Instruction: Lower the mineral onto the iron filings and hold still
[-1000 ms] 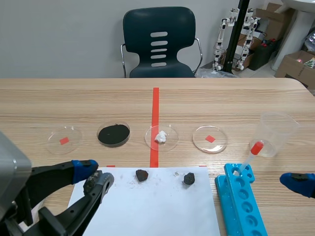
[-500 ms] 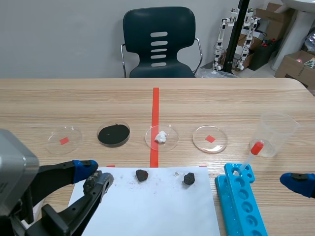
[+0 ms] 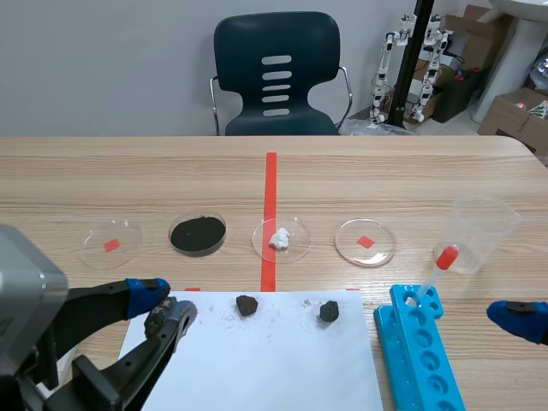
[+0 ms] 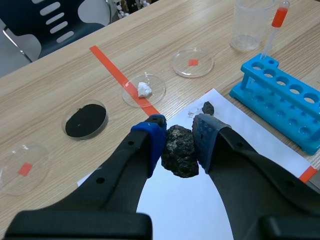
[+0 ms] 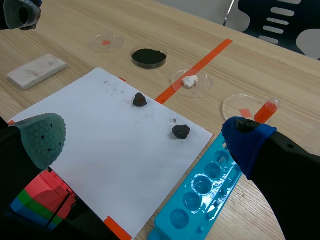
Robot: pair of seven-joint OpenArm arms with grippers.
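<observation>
in the grip of the left end effector point(image 4: 179, 144) we see the mineral point(image 4: 180, 152), a dark rough stone, clamped above the edge of the white paper point(image 3: 257, 360), well apart from the dish of iron filings point(image 3: 198, 234) farther on the counter point(image 3: 385, 171). we think the uneven stone may slip on the way, or a hard descent may scatter filings or push the shallow dish. the right end effector point(image 5: 145, 140) stands released, holding nothing. we find no label or writing to read.
</observation>
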